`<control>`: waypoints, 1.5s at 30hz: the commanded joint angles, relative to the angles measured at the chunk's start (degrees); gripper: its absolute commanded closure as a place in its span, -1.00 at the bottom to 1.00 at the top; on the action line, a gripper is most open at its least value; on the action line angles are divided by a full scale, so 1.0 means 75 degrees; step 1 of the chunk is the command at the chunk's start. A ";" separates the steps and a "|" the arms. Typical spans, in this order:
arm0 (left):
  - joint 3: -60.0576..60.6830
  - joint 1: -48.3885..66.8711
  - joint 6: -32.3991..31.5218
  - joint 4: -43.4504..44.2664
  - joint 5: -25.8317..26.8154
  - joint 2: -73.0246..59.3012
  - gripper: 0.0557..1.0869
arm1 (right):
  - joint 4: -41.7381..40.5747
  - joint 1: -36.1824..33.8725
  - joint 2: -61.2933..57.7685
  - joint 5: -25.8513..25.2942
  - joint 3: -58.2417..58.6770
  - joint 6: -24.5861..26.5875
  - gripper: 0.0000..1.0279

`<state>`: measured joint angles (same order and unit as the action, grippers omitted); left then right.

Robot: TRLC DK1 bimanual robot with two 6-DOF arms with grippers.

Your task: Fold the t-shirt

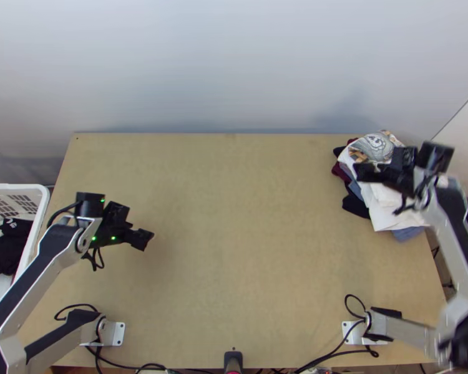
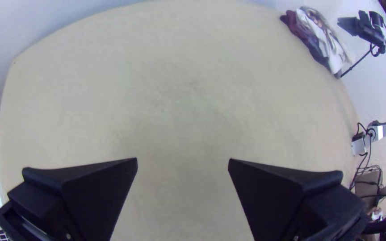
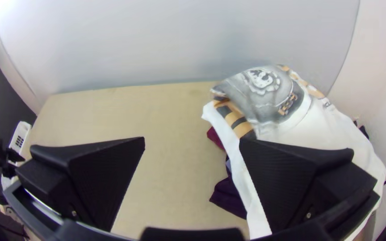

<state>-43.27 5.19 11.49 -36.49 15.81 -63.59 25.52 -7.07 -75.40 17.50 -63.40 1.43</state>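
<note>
White printed T-shirt (image 3: 318, 118): folded-looking, atop clothes pile (image 3: 229, 196), table's (image 1: 234, 249) far right corner; presumably stacked there to free working space. Right gripper (image 3: 192, 139): over pile, jaws apart. Left gripper (image 2: 183, 159): near left edge, jaws apart, empty; probably awaiting cloth.

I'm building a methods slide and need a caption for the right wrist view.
Open right gripper above a printed white garment piled on darker clothes at the table's far right corner.
</note>
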 commanded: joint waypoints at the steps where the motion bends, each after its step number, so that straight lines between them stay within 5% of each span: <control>1: 0.0870 -0.0411 0.0121 0.1279 0.0001 0.1143 -0.92 | -0.1328 0.0966 0.2400 -0.1302 0.2523 -0.0144 -0.93; 10: 0.2113 -0.0868 0.0168 0.2662 0.0001 0.2479 -0.92 | -0.2570 0.1271 0.4873 -0.2731 0.4773 0.0278 -0.93; 18: 0.3613 -0.0880 0.0121 0.3869 0.0001 0.3944 -0.92 | -0.3461 0.1189 0.6654 -0.2743 0.6109 0.1086 -0.93; 24: 0.4222 -0.1067 -0.0078 0.4256 0.0013 0.5409 -0.92 | -0.3262 0.1259 0.8178 -0.2743 0.7187 0.1262 -0.93; 28: 0.4550 -0.1313 -0.0125 0.4233 0.0013 0.6956 -0.92 | -0.3227 0.1294 1.0053 -0.2743 0.7703 0.1965 -0.93; 33: 0.5066 -0.1548 0.0015 0.3904 0.0001 0.8467 -0.92 | -0.3859 0.1119 1.0088 -0.2825 0.7972 0.2001 -0.93; 45: 0.5347 -0.2063 0.0508 0.3553 0.0001 0.8491 -0.92 | -0.3402 0.1388 1.0088 -0.2813 0.8406 0.1989 -0.93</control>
<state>-4.91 -8.23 12.75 -8.36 15.86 -1.83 -1.56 3.03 -0.69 -3.64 -1.87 16.21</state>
